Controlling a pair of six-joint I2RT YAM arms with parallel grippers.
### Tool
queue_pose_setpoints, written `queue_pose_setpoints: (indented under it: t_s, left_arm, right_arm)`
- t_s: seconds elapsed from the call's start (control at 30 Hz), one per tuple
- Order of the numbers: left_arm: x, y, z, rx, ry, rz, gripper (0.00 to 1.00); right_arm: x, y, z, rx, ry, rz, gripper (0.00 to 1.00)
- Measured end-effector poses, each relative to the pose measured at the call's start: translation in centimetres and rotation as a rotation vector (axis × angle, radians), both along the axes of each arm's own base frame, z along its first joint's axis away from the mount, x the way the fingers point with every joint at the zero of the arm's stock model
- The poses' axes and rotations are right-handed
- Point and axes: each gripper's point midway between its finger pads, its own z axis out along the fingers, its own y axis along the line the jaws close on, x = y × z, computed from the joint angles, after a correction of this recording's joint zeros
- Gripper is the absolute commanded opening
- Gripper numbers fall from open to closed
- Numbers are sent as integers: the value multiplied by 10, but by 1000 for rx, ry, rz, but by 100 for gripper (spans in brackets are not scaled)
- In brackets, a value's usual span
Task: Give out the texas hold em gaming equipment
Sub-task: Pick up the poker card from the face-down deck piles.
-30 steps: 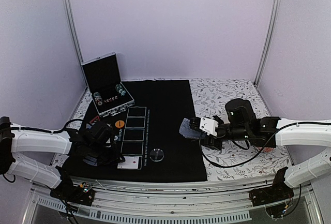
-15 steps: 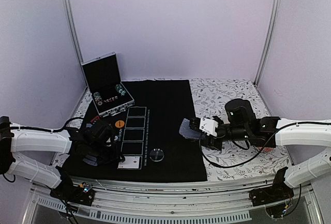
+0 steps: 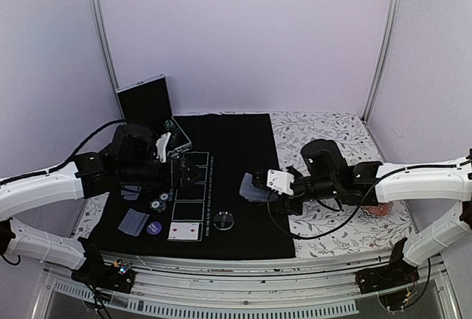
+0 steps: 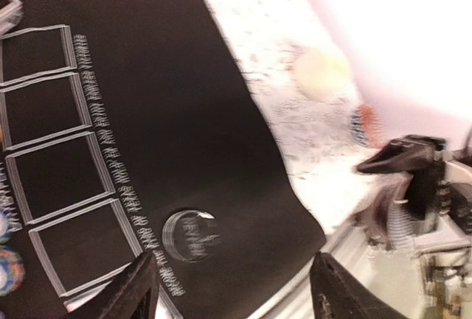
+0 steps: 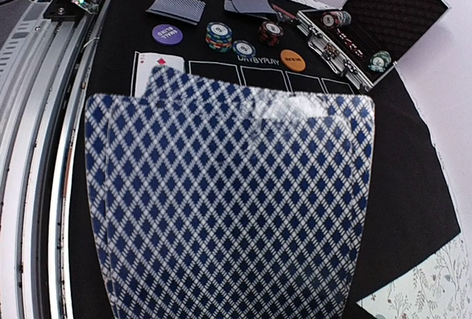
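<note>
My right gripper (image 3: 274, 186) is shut on a stack of playing cards (image 5: 228, 201) above the right part of the black mat (image 3: 236, 142); their blue lattice backs fill the right wrist view and hide the fingers. My left gripper (image 3: 189, 174) hovers open and empty over the mat's printed boxes, its fingertips (image 4: 136, 289) wide apart. On the mat lie face-down cards (image 3: 134, 221), a purple disc (image 3: 153, 228), striped chips (image 3: 158, 203), a face-up card (image 3: 184, 230) and a clear disc (image 3: 224, 220). An orange disc (image 5: 293, 60) lies by the boxes.
An open metal case (image 3: 151, 113) holding more chips stands at the mat's far left corner. A cream cup (image 4: 318, 72) and a reddish dish (image 4: 363, 124) sit on the flowered cloth to the right. More face-down cards (image 5: 252, 4) lie near the case.
The left arm has risen from the mat's near-left corner and swung toward the middle, its jaws opening; cards, purple disc and chips now show there. The right gripper has shifted left with the cards.
</note>
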Motion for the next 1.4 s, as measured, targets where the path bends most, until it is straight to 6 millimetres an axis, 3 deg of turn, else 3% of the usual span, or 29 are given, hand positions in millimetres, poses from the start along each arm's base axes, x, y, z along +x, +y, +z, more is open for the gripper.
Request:
queue_pose_setpoints:
  t_s: [0.1, 0.37, 0.47, 0.6, 0.77, 1.2, 1.4]
  left_arm:
    - [-12, -23, 11, -52, -37, -119, 98]
    - [-22, -55, 13, -87, -64, -263, 97]
    - [-25, -63, 11, -86, -66, -301, 94]
    - [-27, -68, 8, -77, -71, -326, 79]
    - [-15, -72, -2, -28, -70, -296, 68]
    - [-19, -84, 0, -31, -68, -338, 69]
    - [-27, -89, -7, -12, -52, -367, 62]
  right_arm:
    - [-7, 16, -3, -2, 6, 39, 51]
    - [-14, 43, -9, -2, 23, 97, 51]
    - [-14, 48, -7, 5, 24, 109, 51]
    - [-14, 52, -7, 10, 22, 116, 51]
    - [-12, 55, -8, 5, 19, 120, 51]
    - [-12, 56, -10, -1, 14, 123, 51]
    - [-12, 56, -10, -2, 11, 125, 51]
